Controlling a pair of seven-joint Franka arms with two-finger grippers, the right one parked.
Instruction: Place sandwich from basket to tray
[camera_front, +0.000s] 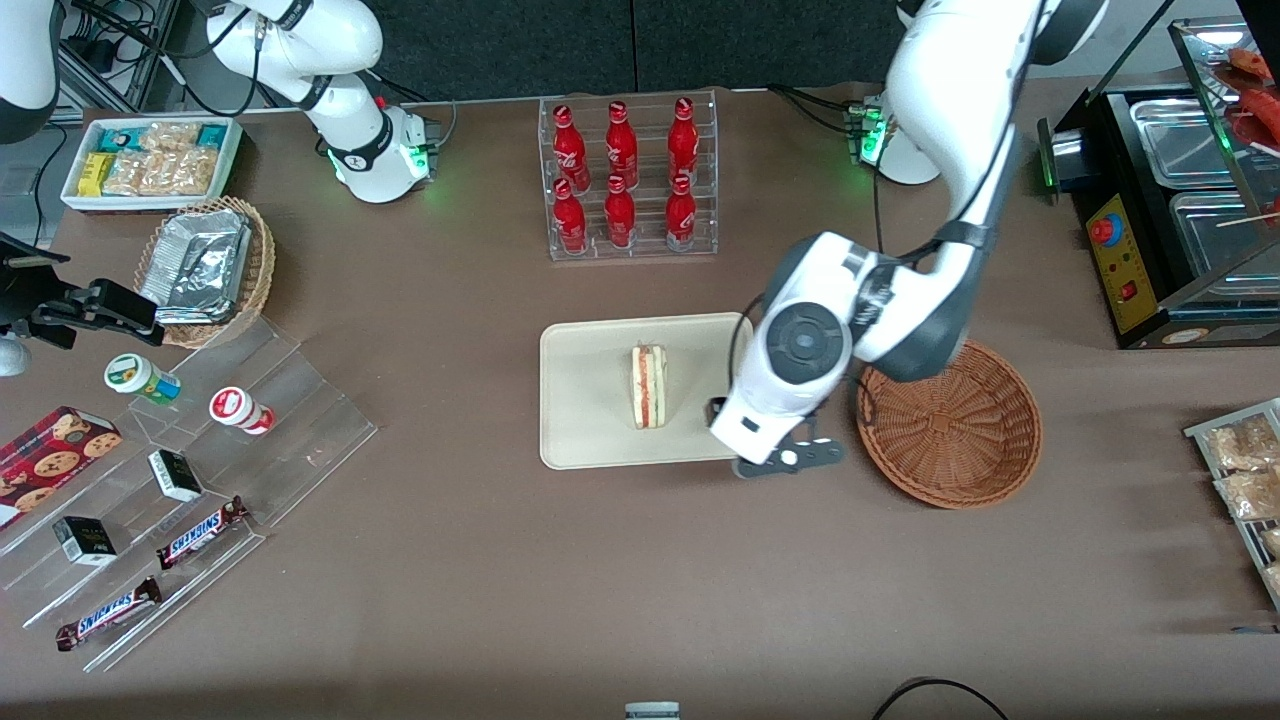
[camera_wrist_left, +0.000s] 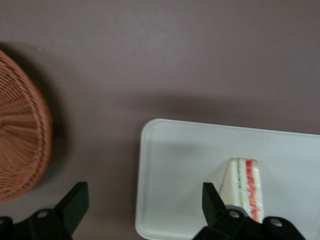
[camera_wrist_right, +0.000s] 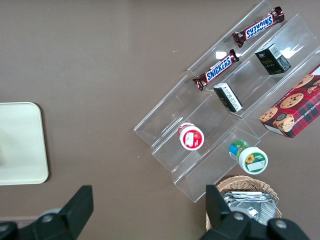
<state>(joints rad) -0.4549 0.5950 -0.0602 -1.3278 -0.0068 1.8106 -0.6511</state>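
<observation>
Sandwich nearest — gripper (camera_wrist_left: 145, 210) spread wide, empty, above tray (camera_front: 585, 400) beside sandwich (camera_front: 649, 386).

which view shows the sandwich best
The front view: the whole sandwich lies on the tray, the gripper beside it, fingers open. The left wrist view shows it partly; the right wrist view not at all.

Open tool (camera_wrist_left: 145, 200) between tray (camera_wrist_left: 170, 165), basket (camera_wrist_left: 20, 145)
</observation>
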